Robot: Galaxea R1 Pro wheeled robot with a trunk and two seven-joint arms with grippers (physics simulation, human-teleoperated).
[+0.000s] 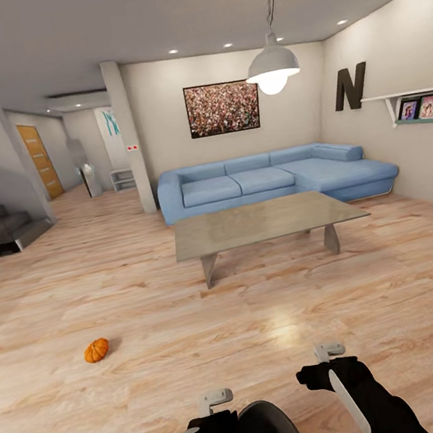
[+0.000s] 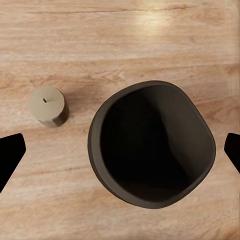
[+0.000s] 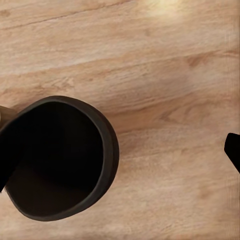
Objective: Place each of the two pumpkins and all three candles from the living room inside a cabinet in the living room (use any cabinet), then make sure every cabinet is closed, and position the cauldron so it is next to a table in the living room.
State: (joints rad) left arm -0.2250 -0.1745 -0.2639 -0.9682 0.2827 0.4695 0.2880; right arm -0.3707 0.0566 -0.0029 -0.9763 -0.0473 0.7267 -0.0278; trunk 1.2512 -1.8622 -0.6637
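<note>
Cauldron: your dark cauldron [image 2: 152, 145] is sitting upright on the wood plank floor [image 1: 278, 333] right at the robot's feet, mouth facing up, peeking in at the near edge of the head view between your two arms.

Candle: one stubby tan candle [image 2: 48, 106] is standing upright on the floor just beside the cauldron, not touching it.

Pumpkin: a small orange pumpkin [image 1: 96, 350] is lying on the floor off to the left, well apart from the coffee table [image 1: 267, 222].

Left gripper: your left gripper [image 2: 120, 150] is hovering over the cauldron with its fingers spread wide, holding nothing.

Right gripper: your right gripper [image 3: 117, 147] is hanging above the floor just right of the cauldron, fingers spread too, nothing between them.

Room: you're facing the far wall, where a blue sectional sofa [image 1: 274, 179] is sitting behind the table, with a pendant lamp [image 1: 272, 66] glowing overhead.

Far left: stairs [image 1: 0, 228] are showing.
</note>
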